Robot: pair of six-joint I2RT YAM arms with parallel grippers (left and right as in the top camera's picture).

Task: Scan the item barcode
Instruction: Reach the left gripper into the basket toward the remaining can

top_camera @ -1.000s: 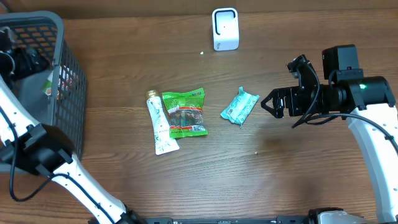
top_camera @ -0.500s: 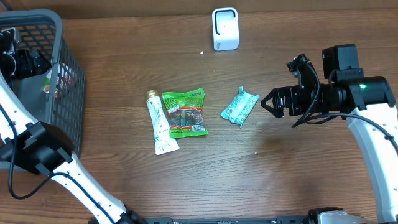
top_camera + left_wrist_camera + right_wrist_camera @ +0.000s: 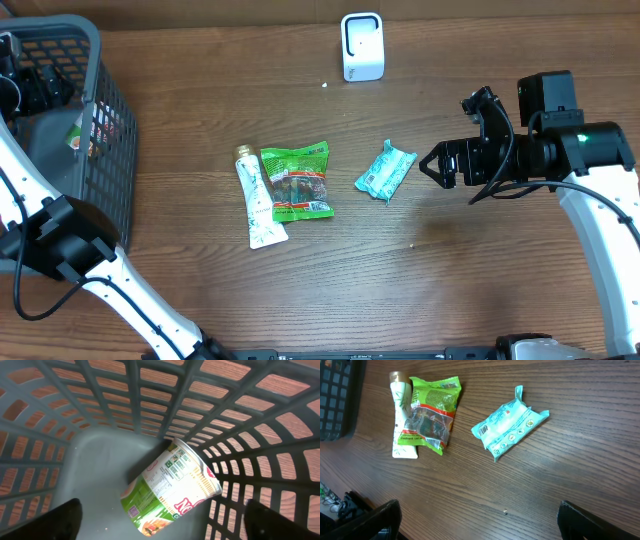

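Overhead: left gripper (image 3: 42,90) inside basket (image 3: 108,150), fingers apart above noodle cup (image 3: 170,487), holding nothing. Mid-table: tube (image 3: 257,200), green bag (image 3: 296,182), teal packet (image 3: 386,170), probably the next item to scan. Right gripper (image 3: 430,165) spread, empty, just beside it. Risk: the slick packet skids from closing fingers, or a pad covers the barcode before it reaches the scanner (image 3: 362,46).

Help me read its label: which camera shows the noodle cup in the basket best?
Left wrist: the noodle cup lies on its side on the basket floor, label facing up. Overhead shows only a sliver of it; right wrist shows just a basket corner.
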